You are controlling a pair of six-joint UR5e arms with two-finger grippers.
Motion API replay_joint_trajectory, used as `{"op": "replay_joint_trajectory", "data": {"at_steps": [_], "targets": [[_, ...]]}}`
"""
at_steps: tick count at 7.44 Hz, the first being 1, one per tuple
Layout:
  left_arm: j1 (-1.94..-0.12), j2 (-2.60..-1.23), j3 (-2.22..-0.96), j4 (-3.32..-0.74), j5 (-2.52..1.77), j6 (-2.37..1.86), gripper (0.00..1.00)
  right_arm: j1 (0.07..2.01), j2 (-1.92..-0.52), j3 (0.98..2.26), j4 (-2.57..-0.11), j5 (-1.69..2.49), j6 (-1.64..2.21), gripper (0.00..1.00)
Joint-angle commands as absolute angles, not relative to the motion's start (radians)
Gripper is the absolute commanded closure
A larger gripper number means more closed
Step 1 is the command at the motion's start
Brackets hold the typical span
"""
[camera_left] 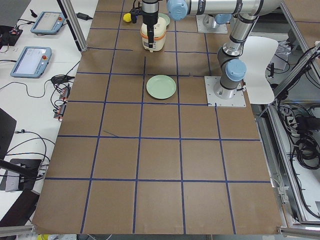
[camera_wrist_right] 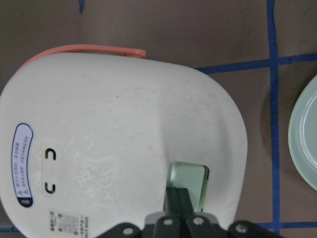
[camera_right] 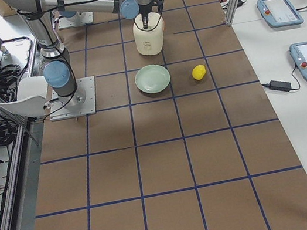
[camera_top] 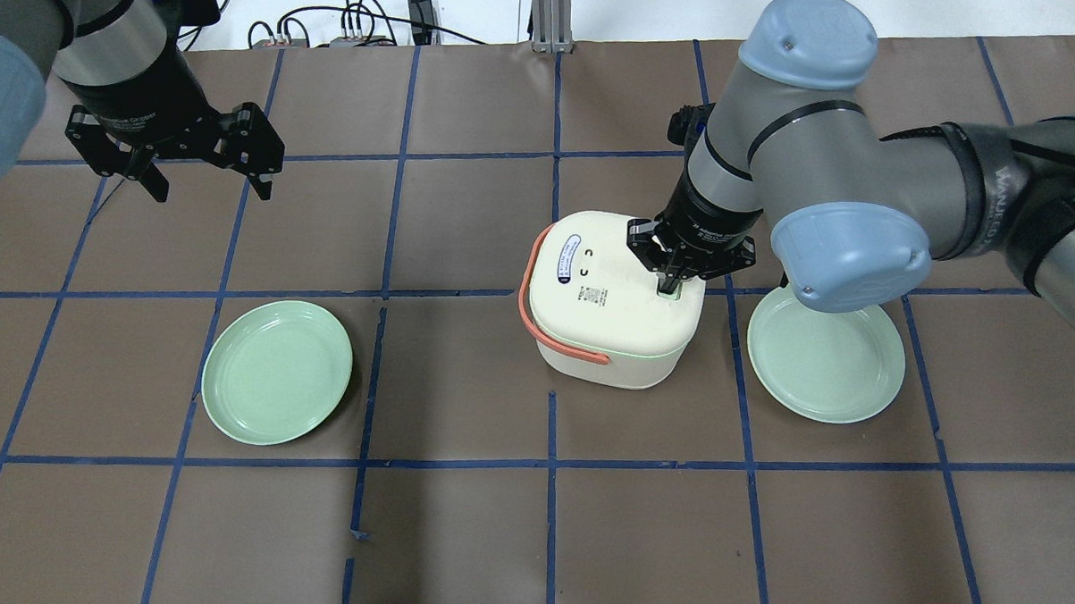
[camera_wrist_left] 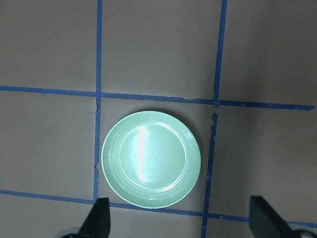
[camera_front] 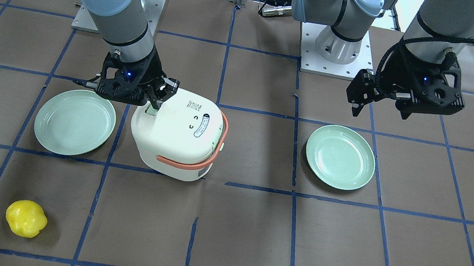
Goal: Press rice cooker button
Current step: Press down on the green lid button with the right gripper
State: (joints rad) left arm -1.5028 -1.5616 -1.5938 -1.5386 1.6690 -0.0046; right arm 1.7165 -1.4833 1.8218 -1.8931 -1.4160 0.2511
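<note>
Where the right arm reaches down, the right fingers (camera_wrist_right: 178, 198) are pinched together with no gap and point straight down at the rice cooker (camera_top: 608, 322). Their tips meet the pale green button (camera_wrist_right: 193, 181) at the lid's edge, directly under them. Whether it is pushed in, cannot tell. Cooker stands upright on the worktop (camera_top: 458, 532), its body spreading away from the tips toward the left arm's side. Orange handle (camera_top: 527, 293) is folded down round the end farthest from the fingers.

One green plate (camera_top: 826, 357) lies near the right fingers on their outer side, apart from the cooker.

Left fingers (camera_wrist_left: 96, 220) are spread wide, holding nothing, hanging above the worktop well apart from the cooker. Second green plate (camera_wrist_left: 151, 158) lies below and ahead of them, between the two tips in the wrist view.

Yellow pepper (camera_front: 26, 218) lies well out beyond the right fingers, toward the operators' side.
</note>
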Motion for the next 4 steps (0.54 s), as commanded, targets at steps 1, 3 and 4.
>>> {"op": "replay_joint_trajectory", "data": {"at_steps": [1, 3, 4], "targets": [[-1.502, -1.562, -1.594, -1.539, 1.669, -0.005, 0.0, 1.717, -1.482, 1.832, -1.898, -1.416, 0.252, 0.91], [-1.502, -1.562, -1.594, -1.539, 1.669, -0.005, 0.0, 1.717, -1.483, 1.818, -1.914, -1.419, 0.253, 0.82], [-1.502, -1.562, -1.594, -1.539, 1.669, -0.005, 0.0, 1.717, -1.486, 1.809, -1.931, -1.423, 0.264, 0.55]]}}
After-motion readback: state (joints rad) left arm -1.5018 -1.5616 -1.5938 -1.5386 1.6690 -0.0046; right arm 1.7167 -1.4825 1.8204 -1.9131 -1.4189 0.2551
